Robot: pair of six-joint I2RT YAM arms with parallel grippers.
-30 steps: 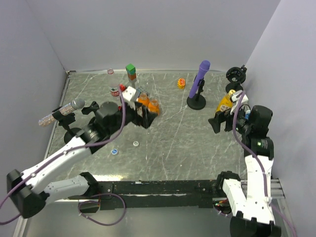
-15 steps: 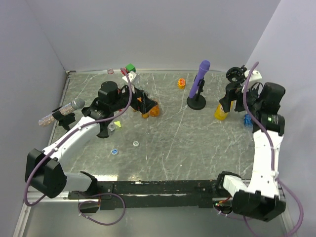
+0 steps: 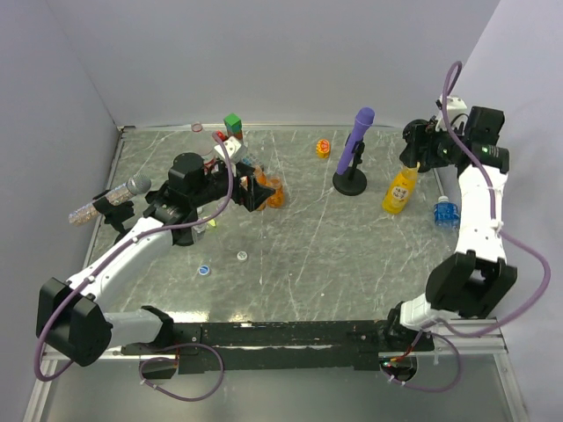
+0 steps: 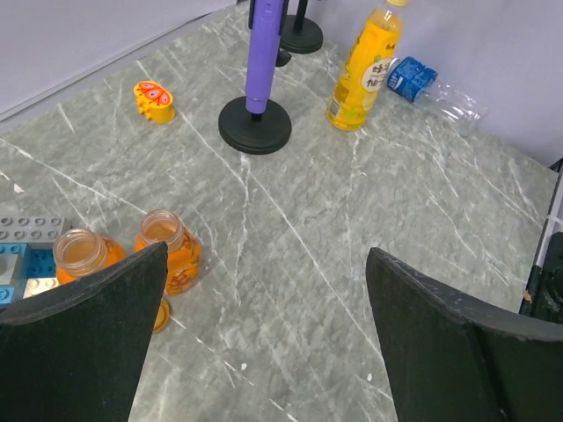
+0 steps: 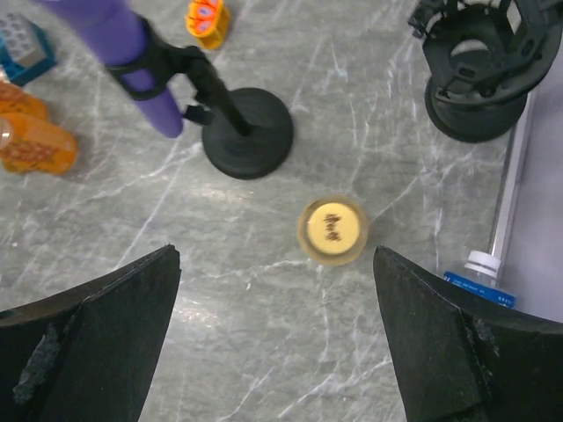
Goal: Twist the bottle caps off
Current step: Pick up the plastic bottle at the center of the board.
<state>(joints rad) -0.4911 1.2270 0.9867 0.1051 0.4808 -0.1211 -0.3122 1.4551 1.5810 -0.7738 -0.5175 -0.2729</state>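
A blue cap (image 3: 204,270) and a pale cap (image 3: 242,256) lie loose near the arms. Beyond, the left gripper (image 4: 266,257) hangs spread beside two uncapped orange bottles (image 4: 169,253). Farthest, the right gripper (image 5: 274,257), also spread and empty, hovers over the yellow juice bottle (image 3: 398,191), seemingly lining up on its yellow cap (image 5: 332,229).

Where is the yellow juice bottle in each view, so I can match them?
Top external: yellow juice bottle upright, right of centre, right of the black stand base.
Left wrist: bottle at top, right of the base.
Right wrist: bottle seen from above, centre, lower right of the base.
Shared landmark: that black stand base.
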